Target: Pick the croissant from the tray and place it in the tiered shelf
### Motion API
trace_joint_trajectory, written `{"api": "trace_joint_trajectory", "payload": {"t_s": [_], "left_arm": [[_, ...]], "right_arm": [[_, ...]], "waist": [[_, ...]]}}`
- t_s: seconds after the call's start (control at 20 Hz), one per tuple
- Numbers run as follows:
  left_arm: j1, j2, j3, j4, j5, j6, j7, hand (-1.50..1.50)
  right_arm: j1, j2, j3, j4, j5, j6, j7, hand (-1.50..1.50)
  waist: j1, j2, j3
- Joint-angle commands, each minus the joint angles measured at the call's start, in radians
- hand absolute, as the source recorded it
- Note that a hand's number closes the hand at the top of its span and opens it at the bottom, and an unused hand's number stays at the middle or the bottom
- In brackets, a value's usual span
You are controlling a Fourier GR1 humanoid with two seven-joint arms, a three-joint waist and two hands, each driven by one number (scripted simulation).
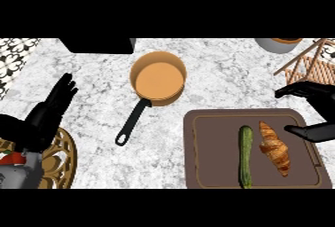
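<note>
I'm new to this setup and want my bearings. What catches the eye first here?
The orange pan at the counter's centre stands out. At lower right, a brown tray holds a croissant beside a cucumber, with the right robot hand open at its right edge.

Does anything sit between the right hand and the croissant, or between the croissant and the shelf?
Nothing visible. The open right hand is just right of the croissant, with bare tray between them; the cucumber lies on the croissant's other side. Only that hand shows between croissant and shelf.
</note>
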State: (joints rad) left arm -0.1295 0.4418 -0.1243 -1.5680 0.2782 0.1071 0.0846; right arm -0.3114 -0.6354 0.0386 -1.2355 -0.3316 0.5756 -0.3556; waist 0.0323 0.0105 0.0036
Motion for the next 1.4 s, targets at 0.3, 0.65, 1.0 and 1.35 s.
{"api": "trace_joint_trajectory", "payload": {"t_s": [0.3, 0.65, 1.0, 1.35], "left_arm": [[0.025, -0.018, -0.014, -0.038, -0.043, 0.021, 0.019, 0.0], [0.04, -0.003, 0.005, -0.066, -0.036, -0.007, 0.02, 0.0], [0.099, -0.016, 0.018, -0.117, -0.049, -0.005, 0.017, 0.0], [0.037, -0.046, 0.033, -0.101, -0.06, -0.007, 0.08, 0.0]], "right_arm": [[-0.029, -0.249, -0.011, 0.207, 0.125, 0.385, -0.331, -1.5], [-0.048, -0.345, 0.084, 0.088, 0.336, 0.205, -0.417, -1.5], [-0.031, -0.321, 0.197, 0.02, 0.405, 0.131, -0.364, -1.5], [-0.02, -0.295, 0.264, -0.049, 0.585, -0.042, -0.335, -1.5]], "waist": [[-0.011, -0.004, 0.0], [-0.011, -0.007, -0.002], [-0.017, -0.01, -0.003], [-0.029, -0.01, -0.003]]}}
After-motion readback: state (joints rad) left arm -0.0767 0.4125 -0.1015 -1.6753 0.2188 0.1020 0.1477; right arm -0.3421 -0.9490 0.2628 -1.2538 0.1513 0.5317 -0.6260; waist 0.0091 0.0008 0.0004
